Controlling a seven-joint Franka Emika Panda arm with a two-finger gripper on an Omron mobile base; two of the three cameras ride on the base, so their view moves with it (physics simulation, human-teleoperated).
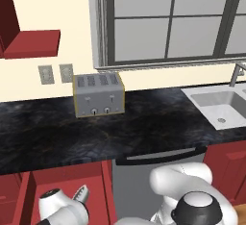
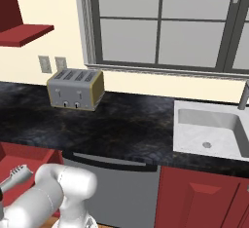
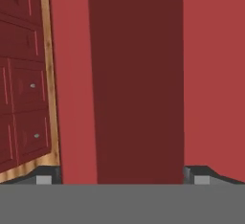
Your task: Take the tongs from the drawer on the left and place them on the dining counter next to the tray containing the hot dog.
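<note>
The dark red drawer [image 1: 62, 181] stands pulled out under the counter's left end, also seen as the drawer [image 2: 24, 160]. One silver-grey end of the tongs [image 1: 81, 193] sticks out beside my white forearm; the same ribbed end of the tongs [image 2: 17, 175] shows in the right base view, the rest hidden by the arm. My arm reaches down to the lower left at the drawer. In the hand view my gripper [image 3: 122, 177] is open wide, nothing between its fingertips [image 3: 44, 178], facing plain red and dark red panels. The dining counter, tray and hot dog are out of view.
A black marbled counter [image 1: 144, 132] carries a silver toaster [image 1: 98, 95] and a sink [image 1: 221, 105] at the right. A grey dishwasher front [image 2: 121, 188] with bar handle sits right of the drawer. Red cabinet drawers with small knobs [image 3: 21, 103] border a wood floor strip.
</note>
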